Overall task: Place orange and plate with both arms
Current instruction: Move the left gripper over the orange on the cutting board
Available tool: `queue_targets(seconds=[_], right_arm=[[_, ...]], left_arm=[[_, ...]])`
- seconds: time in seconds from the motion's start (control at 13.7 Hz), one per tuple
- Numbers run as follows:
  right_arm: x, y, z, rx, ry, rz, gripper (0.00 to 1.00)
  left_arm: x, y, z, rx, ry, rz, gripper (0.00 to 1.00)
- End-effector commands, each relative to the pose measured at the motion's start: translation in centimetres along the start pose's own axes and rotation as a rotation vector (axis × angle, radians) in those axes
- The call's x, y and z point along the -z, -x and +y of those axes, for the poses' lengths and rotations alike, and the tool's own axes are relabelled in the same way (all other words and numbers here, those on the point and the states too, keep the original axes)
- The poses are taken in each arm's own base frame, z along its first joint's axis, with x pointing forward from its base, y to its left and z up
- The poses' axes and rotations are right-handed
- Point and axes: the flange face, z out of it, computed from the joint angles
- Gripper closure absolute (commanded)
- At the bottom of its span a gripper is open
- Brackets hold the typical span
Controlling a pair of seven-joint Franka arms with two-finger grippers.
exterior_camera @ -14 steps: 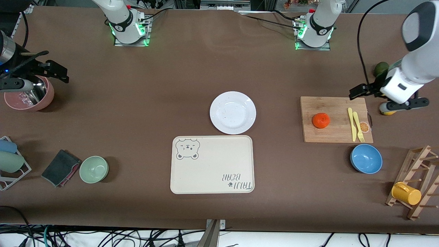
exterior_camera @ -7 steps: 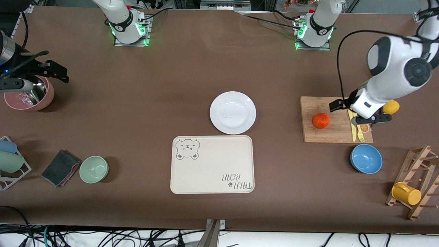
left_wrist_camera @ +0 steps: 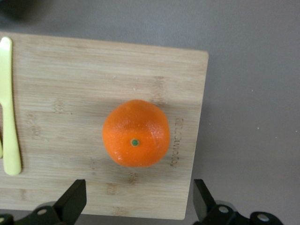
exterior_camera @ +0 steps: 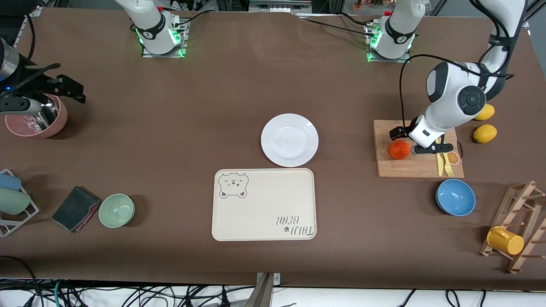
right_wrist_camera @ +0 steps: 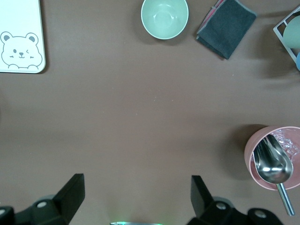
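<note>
On the desk (exterior_camera: 213, 98), the plate (exterior_camera: 289, 140) lay just beyond the tray (exterior_camera: 264, 204) from the camera. The board (exterior_camera: 416, 168) carried the orange (exterior_camera: 399, 150). The left end effector (exterior_camera: 420, 142) hovered spread wide, seemingly just off-centre over the orange, which sat between its fingers (left_wrist_camera: 70, 201). The right end effector (right_wrist_camera: 136, 199) waited, released, near the pink bowl (exterior_camera: 36, 117).

I'm seeing the orange (left_wrist_camera: 135, 139), bright and slightly flattened, sitting stem-dot up on the cutting board (left_wrist_camera: 93, 84), centred between the left fingers (left_wrist_camera: 75, 200), which are standing spread apart without touching it. The plate (exterior_camera: 289, 140), plain white and round, is lying flat on the surface (exterior_camera: 170, 128), well apart from those fingers.
</note>
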Motion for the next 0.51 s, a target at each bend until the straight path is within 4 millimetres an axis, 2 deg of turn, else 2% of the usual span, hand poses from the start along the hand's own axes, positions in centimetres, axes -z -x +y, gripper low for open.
queue_targets(seconds=[0.0,0.44], right_arm=[[0.5,0.0,0.2,0.013,-0.011,-0.002,0.00],[0.5,0.0,0.6,0.011,-0.013,-0.004,0.00]], left_arm=[[-1.6,0.4,-0.1,-0.002,0.018,0.016,0.00],[-4.4,-0.6,0.0,-0.021,0.021,0.059,0.00]])
